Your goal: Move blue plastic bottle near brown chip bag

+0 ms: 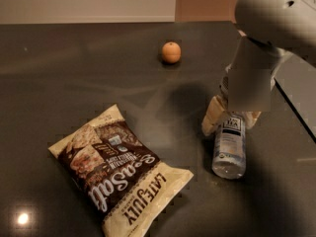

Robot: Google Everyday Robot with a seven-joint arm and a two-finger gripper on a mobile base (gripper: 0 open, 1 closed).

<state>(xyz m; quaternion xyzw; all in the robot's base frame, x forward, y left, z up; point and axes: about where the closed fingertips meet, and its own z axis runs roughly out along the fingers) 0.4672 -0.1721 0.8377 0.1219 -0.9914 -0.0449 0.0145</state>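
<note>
The blue plastic bottle (229, 149) lies on the dark table at the right, with its white-and-dark label up and its cap end hidden under my gripper. My gripper (233, 116) is down over the bottle's far end. Its cream fingers (215, 115) are on both sides of the bottle, closing but not yet gripping it. The bottle rests on the table. The brown chip bag (118, 169) lies flat at the front left, about a hand's width from the bottle, with its "Sea Salt" and "Late July" lettering upside down.
A small orange ball (171, 52) sits at the back centre of the dark table (74, 83). The table's right edge (296, 110) runs close behind the gripper. My grey arm (276, 19) fills the upper right.
</note>
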